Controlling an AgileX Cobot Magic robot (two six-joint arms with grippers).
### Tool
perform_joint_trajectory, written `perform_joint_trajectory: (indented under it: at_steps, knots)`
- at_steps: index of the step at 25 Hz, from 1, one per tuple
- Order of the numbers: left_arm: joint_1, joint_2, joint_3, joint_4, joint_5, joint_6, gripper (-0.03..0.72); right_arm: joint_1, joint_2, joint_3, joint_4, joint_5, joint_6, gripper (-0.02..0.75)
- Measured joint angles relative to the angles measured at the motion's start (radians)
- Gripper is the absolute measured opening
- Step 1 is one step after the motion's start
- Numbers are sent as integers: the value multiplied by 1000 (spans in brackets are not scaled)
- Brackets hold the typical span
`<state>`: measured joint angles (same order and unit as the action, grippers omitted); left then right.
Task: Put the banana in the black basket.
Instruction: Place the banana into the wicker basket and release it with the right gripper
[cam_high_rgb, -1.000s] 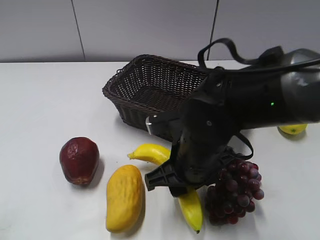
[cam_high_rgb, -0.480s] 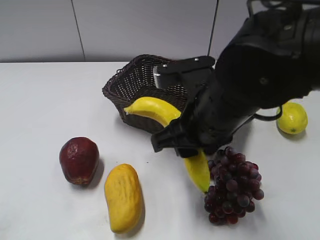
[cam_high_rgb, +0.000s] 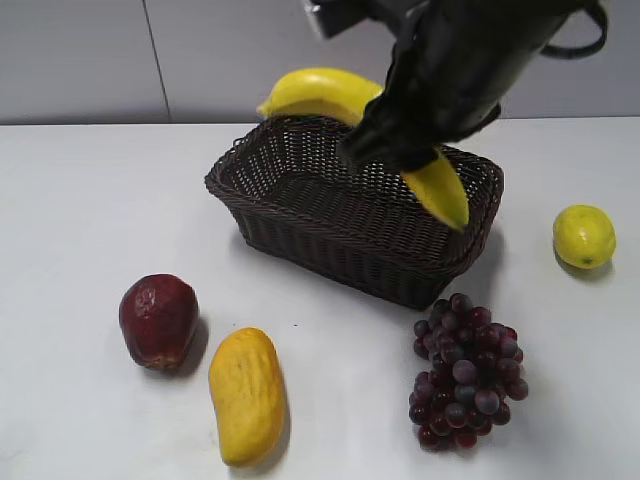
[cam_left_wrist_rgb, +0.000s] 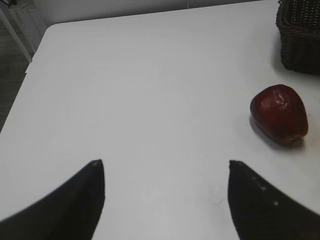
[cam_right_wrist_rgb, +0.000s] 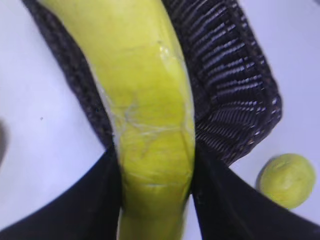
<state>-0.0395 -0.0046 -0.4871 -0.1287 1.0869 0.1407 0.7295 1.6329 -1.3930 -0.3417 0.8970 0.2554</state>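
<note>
Woven black basket (cam_high_rgb: 330, 215) empty; banana (cam_high_rgb: 320, 92) held above.

five fruit items are sitting in view, one of each kind: one long curved glossy yellow banana (cam_high_rgb: 320, 92), one plump yellow-orange oval mango (cam_high_rgb: 247, 395), one small round yellow lemon (cam_high_rgb: 583, 236), one dark red rounded fruit (cam_high_rgb: 158, 320) and one bunch of dark purple grapes (cam_high_rgb: 465, 371). one large dark woven wicker basket (cam_high_rgb: 340, 225) is standing on the one white table (cam_high_rgb: 90, 210). two grippers are showing, each with two black fingers (cam_left_wrist_rgb: 75, 200).
</note>
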Motion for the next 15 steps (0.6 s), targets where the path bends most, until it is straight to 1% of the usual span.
perform_joint_trajectory:
  at_steps: [3, 6, 10, 15]
  knots:
    - [0, 0, 0, 0, 0, 0, 569, -57, 4, -25, 18, -39, -170, 311]
    - [0, 0, 0, 0, 0, 0, 569, -73, 41, -40, 22, -60, -299, 311]
    - [0, 0, 0, 0, 0, 0, 569, -76, 158, -69, -12, -66, -341, 311]
    - [0, 0, 0, 0, 0, 0, 569, -76, 294, -123, -97, -82, -348, 311]
